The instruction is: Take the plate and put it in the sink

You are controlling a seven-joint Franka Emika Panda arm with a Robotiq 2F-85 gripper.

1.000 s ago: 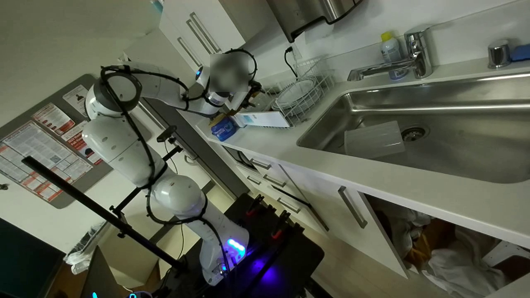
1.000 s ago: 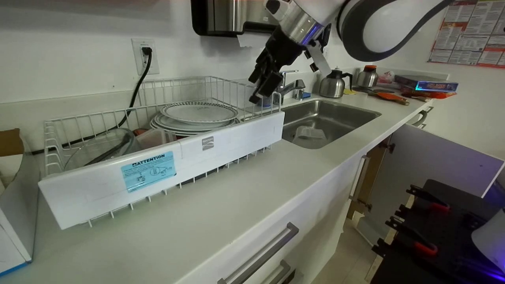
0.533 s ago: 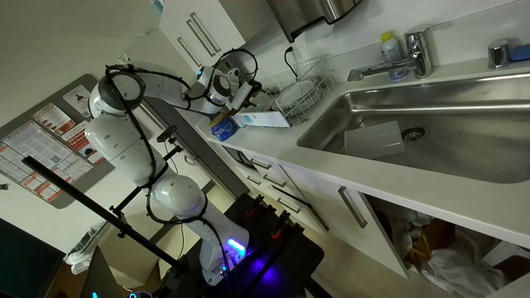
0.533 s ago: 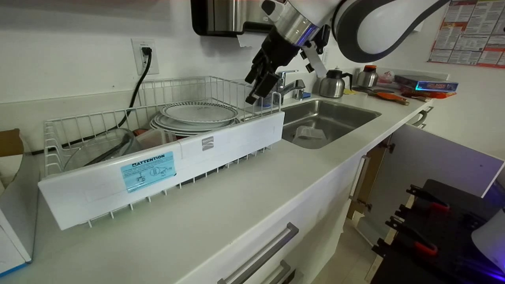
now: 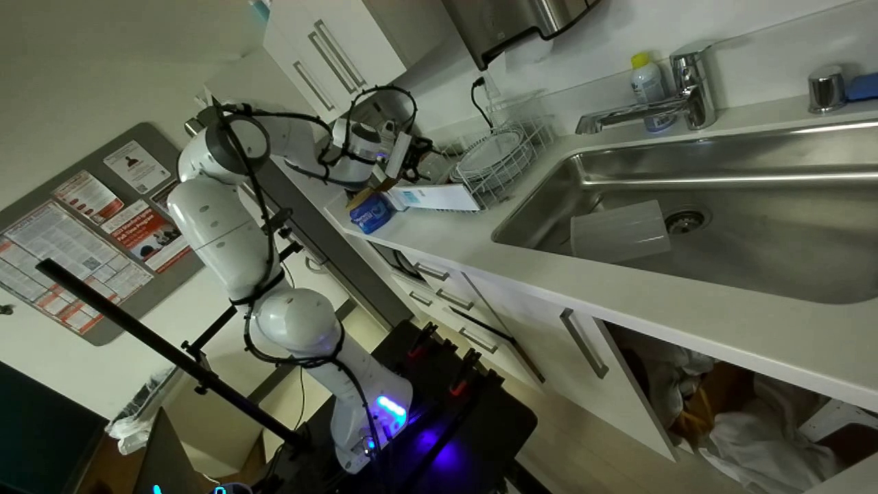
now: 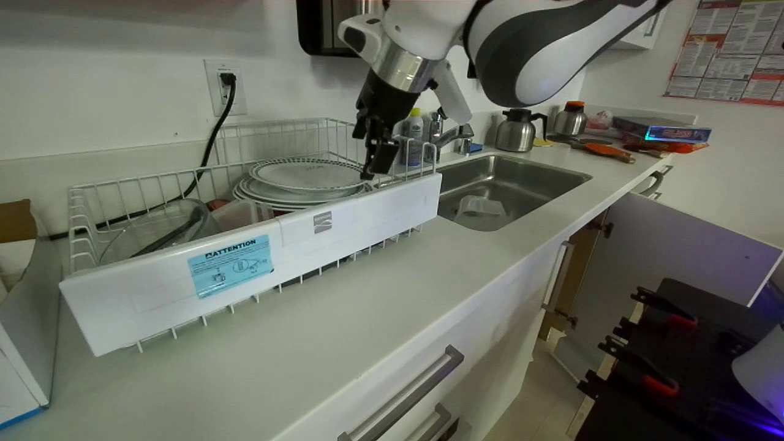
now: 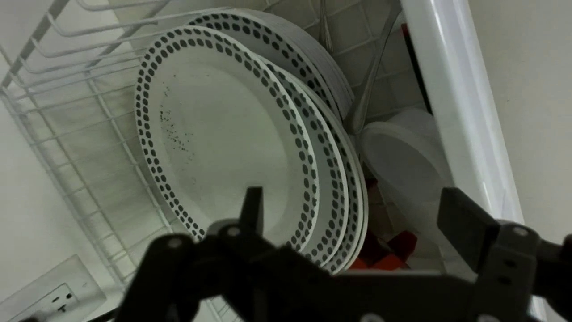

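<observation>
The plate, pale with a dotted rim, lies on top of a stack in the dish rack, in both exterior views (image 5: 490, 152) (image 6: 309, 174) and the wrist view (image 7: 223, 125). My gripper (image 7: 353, 192) is open and empty. In the wrist view one finger overlaps the top plate and the other lies beyond the stack's edge, over a pale container. In an exterior view the gripper (image 6: 375, 168) hangs at the plates' edge on the sink side; I cannot tell whether it touches. The steel sink (image 6: 533, 190) stands beyond the rack and also shows in an exterior view (image 5: 775, 219).
The wire dish rack has a tall white front panel (image 6: 373, 222) close to the gripper. A glass bowl (image 6: 156, 229) sits in the rack. A clear container (image 5: 621, 232) lies in the sink. The tap (image 5: 696, 96) and a yellow-capped bottle (image 5: 648, 89) stand behind it.
In an exterior view my gripper has moved left and down, closer to the plates' edge. The arm has swung and reached further toward the rack. The plates and rack have not moved.
</observation>
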